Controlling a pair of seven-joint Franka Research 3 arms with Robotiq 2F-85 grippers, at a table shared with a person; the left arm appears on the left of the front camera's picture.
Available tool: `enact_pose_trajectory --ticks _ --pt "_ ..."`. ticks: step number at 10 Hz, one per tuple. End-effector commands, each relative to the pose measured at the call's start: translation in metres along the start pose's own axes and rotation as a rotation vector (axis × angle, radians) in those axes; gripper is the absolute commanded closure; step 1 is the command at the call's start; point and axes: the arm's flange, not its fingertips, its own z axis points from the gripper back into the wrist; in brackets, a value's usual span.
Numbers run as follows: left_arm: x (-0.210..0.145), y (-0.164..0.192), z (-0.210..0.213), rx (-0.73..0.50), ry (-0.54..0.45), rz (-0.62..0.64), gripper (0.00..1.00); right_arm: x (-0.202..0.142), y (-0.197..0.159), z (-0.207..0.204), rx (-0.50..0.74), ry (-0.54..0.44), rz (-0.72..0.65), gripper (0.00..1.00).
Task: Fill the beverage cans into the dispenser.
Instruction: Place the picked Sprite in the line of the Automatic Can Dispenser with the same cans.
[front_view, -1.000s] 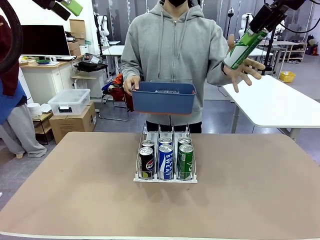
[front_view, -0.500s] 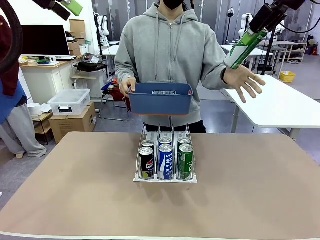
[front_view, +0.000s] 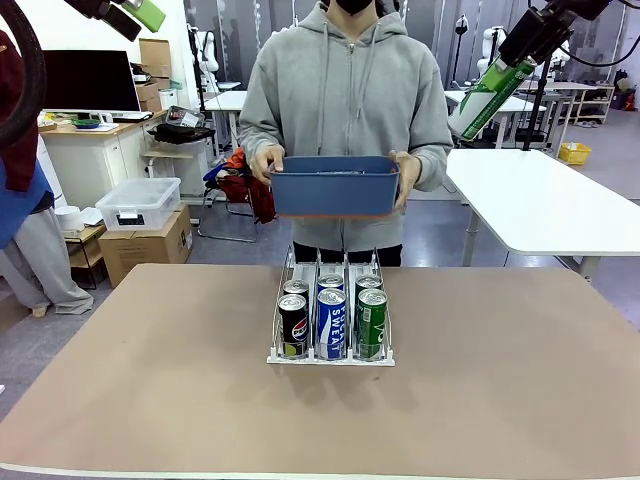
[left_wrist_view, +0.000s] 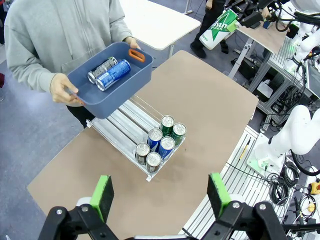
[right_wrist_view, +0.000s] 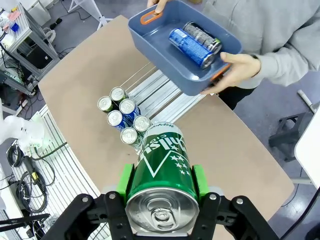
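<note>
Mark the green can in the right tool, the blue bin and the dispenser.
green can (right_wrist_view: 161, 156), right wrist view, printed side
blue bin (front_view: 335, 194), front view, front wall
dispenser (front_view: 330, 360), front view, front lip

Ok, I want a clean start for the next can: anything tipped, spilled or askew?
Nothing stands out. Six cans stand upright, two per lane, at the dispenser's front. Two cans lie loose in the blue bin the person holds; the right gripper holds a green can aloft.
</note>
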Motion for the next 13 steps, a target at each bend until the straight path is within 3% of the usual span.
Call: enact_pose_trajectory --ticks 1,5,6,7,8,12,13 --pt "-0.002 0.001 -0.001 -0.001 0.002 0.004 0.00 -0.010 0.028 0.001 0.009 0.038 -0.103 0.42" --pt "-0.002 0.001 -0.001 -0.001 0.002 0.004 0.00 -0.055 0.089 -0.012 -0.130 0.132 -0.392 0.42" --pt "-0.002 0.001 -0.001 -0.001 0.002 0.004 0.00 -0.066 0.098 -0.022 -0.069 0.170 -0.276 0.42" --pt "-0.002 0.001 -0.001 -0.001 0.002 0.004 0.00 -0.074 0.113 -0.042 -0.051 0.123 -0.252 0.42" --pt "-0.002 0.001 -0.001 -0.001 0.002 0.004 0.00 -0.082 0.127 -0.055 -0.083 0.150 -0.227 0.42" --pt "-0.002 0.001 -0.001 -0.001 0.002 0.004 0.00 -0.093 0.149 -0.095 0.099 0.319 -0.084 0.42" --pt "-0.002 0.001 -0.001 -0.001 0.002 0.004 0.00 -0.091 0.148 -0.085 -0.025 0.263 -0.181 0.42"
